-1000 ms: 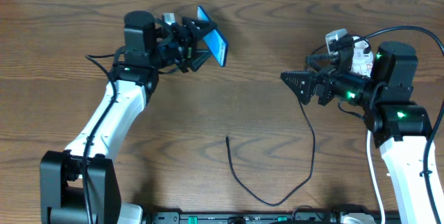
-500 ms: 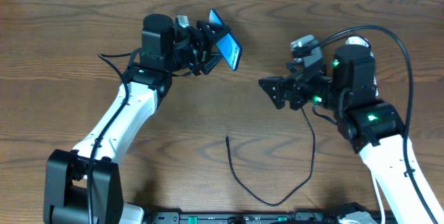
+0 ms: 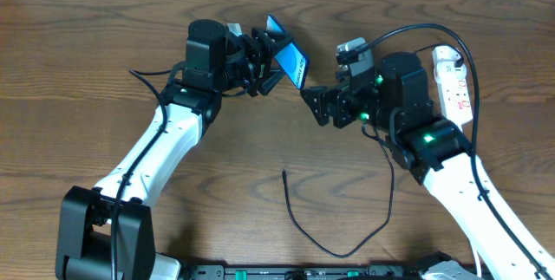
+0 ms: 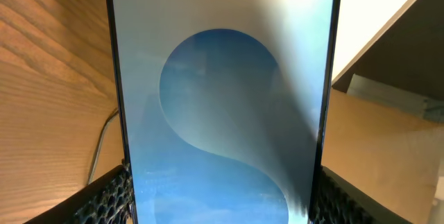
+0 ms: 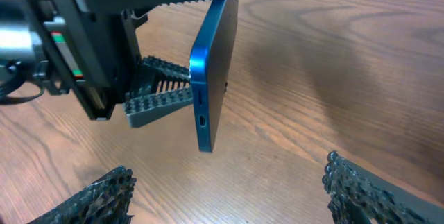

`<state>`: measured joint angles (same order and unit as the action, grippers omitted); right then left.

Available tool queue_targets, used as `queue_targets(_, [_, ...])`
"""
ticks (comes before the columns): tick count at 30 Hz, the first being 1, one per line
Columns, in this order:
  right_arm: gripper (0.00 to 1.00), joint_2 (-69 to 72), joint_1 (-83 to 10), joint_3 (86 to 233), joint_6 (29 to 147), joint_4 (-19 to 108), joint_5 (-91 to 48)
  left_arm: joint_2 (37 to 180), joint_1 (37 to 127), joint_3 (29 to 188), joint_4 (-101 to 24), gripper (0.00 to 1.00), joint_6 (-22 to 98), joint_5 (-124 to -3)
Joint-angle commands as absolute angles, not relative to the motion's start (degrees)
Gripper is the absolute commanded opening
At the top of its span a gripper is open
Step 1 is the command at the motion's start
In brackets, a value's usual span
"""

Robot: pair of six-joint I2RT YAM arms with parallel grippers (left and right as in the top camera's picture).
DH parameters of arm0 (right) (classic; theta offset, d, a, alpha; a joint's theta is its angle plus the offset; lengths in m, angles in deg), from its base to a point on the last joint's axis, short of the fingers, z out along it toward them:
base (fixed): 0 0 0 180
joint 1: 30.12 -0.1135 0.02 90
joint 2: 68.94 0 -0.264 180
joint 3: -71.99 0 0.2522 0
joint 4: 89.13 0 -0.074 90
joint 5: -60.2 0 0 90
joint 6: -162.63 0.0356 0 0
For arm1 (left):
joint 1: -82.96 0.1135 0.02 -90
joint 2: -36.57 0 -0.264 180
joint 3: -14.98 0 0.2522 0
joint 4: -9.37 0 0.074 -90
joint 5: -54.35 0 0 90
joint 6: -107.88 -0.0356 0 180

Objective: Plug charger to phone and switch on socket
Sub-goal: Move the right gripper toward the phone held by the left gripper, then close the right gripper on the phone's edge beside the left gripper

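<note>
Phone (image 3: 290, 59) held aloft, port (image 5: 201, 120) facing the right arm
Left end effector (image 3: 270, 65) clamps it; right end effector (image 3: 314, 107) wide, empty.

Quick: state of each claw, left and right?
Left claw: closed on the phone.
Right claw: open, holding nothing.

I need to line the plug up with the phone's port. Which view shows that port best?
The right wrist view: the phone, held by the left gripper, turns its edge with the port toward that camera. The left wrist view shows only the screen; overhead shows it small and tilted, port too small to tell.
</note>
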<state>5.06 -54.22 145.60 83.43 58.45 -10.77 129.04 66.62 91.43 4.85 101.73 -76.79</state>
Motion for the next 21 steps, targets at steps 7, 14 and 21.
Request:
queue_targets(7, [0.86, 7.2, -56.6, 146.7, 87.4, 60.9, -13.9, 127.2, 66.5, 91.6, 5.6, 0.07, 104.2, -76.5])
queue_targets(14, [0.86, 7.2, -58.2, 146.7, 87.9, 62.5, -18.0, 127.2, 65.7, 91.6, 5.6, 0.07, 104.6, -76.5])
queue_targets(21, [0.86, 7.3, -58.7, 146.7, 88.5, 62.7, -20.5, 127.2, 63.1, 91.6, 5.6, 0.07, 105.7, -75.4])
